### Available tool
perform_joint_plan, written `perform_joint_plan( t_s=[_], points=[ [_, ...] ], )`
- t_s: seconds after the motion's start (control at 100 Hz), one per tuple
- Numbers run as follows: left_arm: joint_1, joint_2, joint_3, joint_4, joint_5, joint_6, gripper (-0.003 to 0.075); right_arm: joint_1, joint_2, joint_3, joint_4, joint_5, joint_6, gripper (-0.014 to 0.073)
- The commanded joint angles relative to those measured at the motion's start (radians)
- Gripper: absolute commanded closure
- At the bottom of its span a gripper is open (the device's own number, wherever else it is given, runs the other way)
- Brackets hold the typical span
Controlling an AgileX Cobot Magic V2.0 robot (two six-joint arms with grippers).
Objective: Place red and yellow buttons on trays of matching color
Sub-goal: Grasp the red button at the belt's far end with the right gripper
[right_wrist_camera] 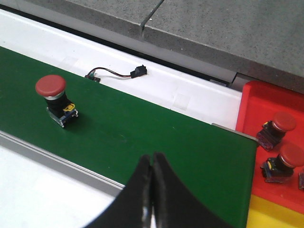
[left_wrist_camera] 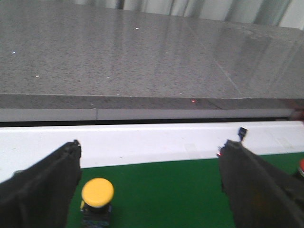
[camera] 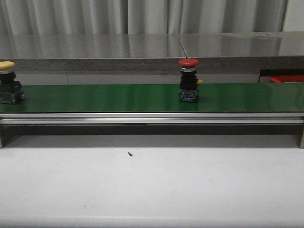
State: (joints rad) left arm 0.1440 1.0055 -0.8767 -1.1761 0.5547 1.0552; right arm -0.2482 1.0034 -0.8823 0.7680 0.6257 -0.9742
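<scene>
Green belt (camera: 118, 97) spans the white worktop (camera: 152, 185). Beyond the right fingers (right_wrist_camera: 153, 164), pressed together and empty, a red tray (right_wrist_camera: 266, 102) holds red buttons (right_wrist_camera: 278, 126); another red button (right_wrist_camera: 53, 97) stands upright on the belt, well apart from them. Between the left fingers (left_wrist_camera: 47, 175), spread wide, a yellow button (left_wrist_camera: 97, 194) stands nearer one finger.

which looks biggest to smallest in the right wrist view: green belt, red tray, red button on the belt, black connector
1. green belt
2. red tray, partly out of frame
3. red button on the belt
4. black connector
</scene>
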Motion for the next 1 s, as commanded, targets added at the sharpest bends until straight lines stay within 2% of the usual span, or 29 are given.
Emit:
perform_joint_plan(
  t_s=[0.0,0.21,0.3,0.36,0.43,0.5,0.55,0.62,0.71,0.84,0.99],
  points=[
    [-0.062,-0.103,0.064,-0.036,-0.043,0.01,0.0298,0.002,-0.017,-0.027,0.053,-0.036,-0.007,0.0692],
    [-0.175,-0.349,0.292,0.077,-0.213,0.025,0.0656,0.002,-0.011,-0.027,0.106,-0.023,-0.007,0.0692],
    [-0.182,-0.438,0.356,0.071,-0.257,0.025,0.0728,0.002,-0.007,-0.027,0.107,0.007,-0.007,0.0683],
    [-0.182,-0.473,0.383,0.064,-0.288,0.025,0.0739,0.002,-0.006,-0.027,0.107,0.06,-0.007,0.0638],
    [-0.182,-0.497,0.408,0.058,-0.326,0.025,0.0739,0.002,-0.006,-0.027,0.107,0.115,-0.007,0.0514],
    [-0.182,-0.499,0.418,0.038,-0.339,0.025,0.0739,0.002,-0.006,-0.027,0.107,0.147,-0.007,0.0311],
    [-0.182,-0.498,0.418,0.024,-0.338,0.025,0.0739,0.002,-0.006,-0.027,0.107,0.155,-0.007,0.0123],
    [-0.182,-0.496,0.418,0.008,-0.338,0.025,0.0739,0.002,-0.006,-0.027,0.104,0.158,-0.007,-0.0048],
    [-0.182,-0.496,0.418,0.006,-0.338,0.025,0.0739,0.002,0.006,-0.027,0.091,0.161,-0.007,-0.0008],
    [-0.182,-0.496,0.418,0.006,-0.338,0.025,0.0739,0.031,0.068,-0.028,0.051,0.149,-0.007,-0.0007],
    [-0.182,-0.496,0.418,0.006,-0.338,0.025,0.0739,0.102,0.164,-0.028,-0.03,0.05,-0.007,-0.0007]
  ],
)
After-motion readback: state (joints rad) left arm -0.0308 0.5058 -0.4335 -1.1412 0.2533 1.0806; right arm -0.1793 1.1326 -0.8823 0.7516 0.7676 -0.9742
